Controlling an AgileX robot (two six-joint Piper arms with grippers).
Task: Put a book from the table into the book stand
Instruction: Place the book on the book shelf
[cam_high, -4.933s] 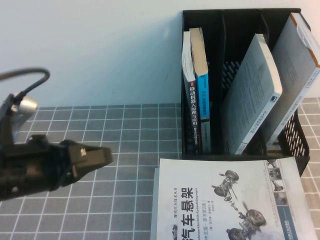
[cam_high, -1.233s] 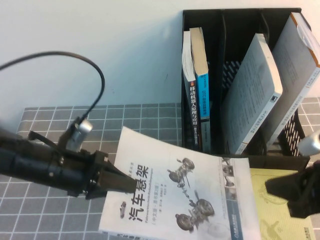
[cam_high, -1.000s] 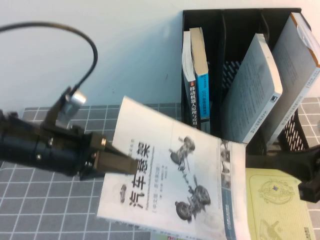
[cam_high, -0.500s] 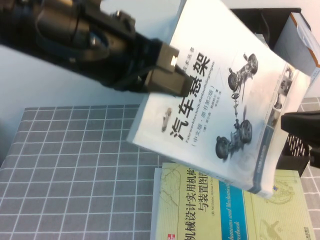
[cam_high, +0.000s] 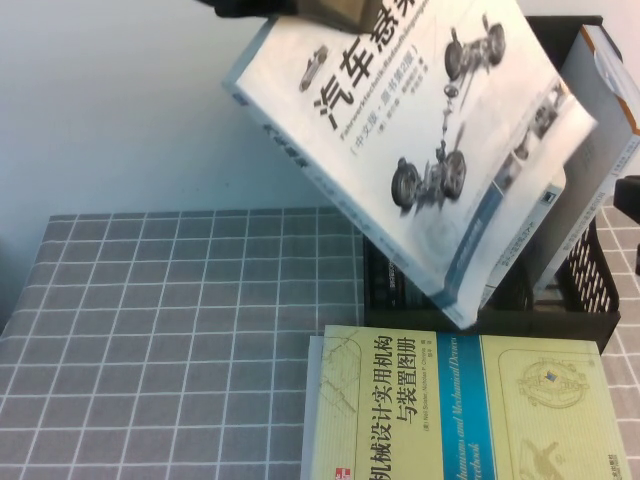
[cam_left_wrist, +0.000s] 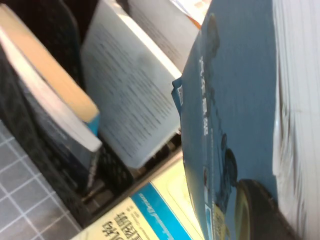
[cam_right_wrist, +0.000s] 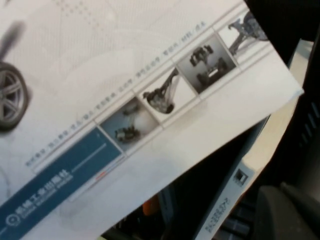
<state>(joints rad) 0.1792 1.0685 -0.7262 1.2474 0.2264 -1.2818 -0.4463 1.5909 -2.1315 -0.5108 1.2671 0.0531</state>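
My left gripper (cam_high: 318, 8) is at the top edge of the high view, shut on the book (cam_high: 420, 130). The book hangs tilted in the air in front of the black book stand (cam_high: 545, 322), its white front with car-suspension drawings facing the camera and its lower corner near the stand's front. In the left wrist view one finger (cam_left_wrist: 254, 210) presses on the book's dark blue back cover (cam_left_wrist: 235, 100). My right gripper (cam_high: 630, 215) shows as a dark shape at the right edge, beside the stand. Its wrist view shows the book's front (cam_right_wrist: 125, 90) close by.
A pale yellow-green book (cam_high: 470, 410) lies on the grey checked table (cam_high: 180, 330) in front of the stand. A grey-white paperback (cam_high: 600, 110) leans in the stand's right slot. The left wrist view shows another paperback (cam_left_wrist: 130, 95) and a tan-edged book (cam_left_wrist: 55, 115) in the slots.
My left gripper took the book off the table and lifted it up and to the right, in front of the stand. The yellow-green book beneath it now shows. My right gripper rose slightly.
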